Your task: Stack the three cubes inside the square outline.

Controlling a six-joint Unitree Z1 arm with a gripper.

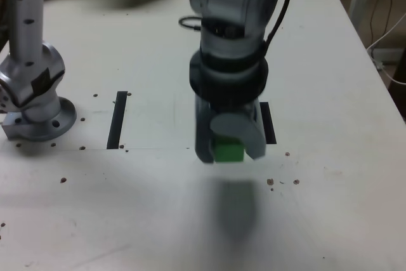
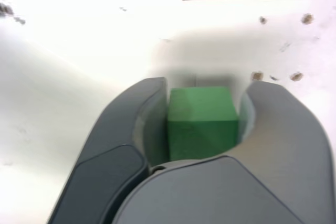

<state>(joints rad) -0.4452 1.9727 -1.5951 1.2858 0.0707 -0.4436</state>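
While the pale tabletop point(image 1: 146, 214) stretches beneath everything, the arm point(image 1: 228, 49) hangs over it, near the square outline point(image 1: 268, 122), which is mostly hidden behind. The claw point(image 2: 202, 121) is closed on the green cube point(image 2: 202, 121), holding it above the surface. Stacking that cube looks unfinished; I cannot see the red or yellow ones, so their progress is unclear.

From where I'm standing, I can't make out any readable writing, label, brand, number or sign on anything. The table just shows dark specks and black shapes (I did look twice, honestly), and none of them forms a letter.
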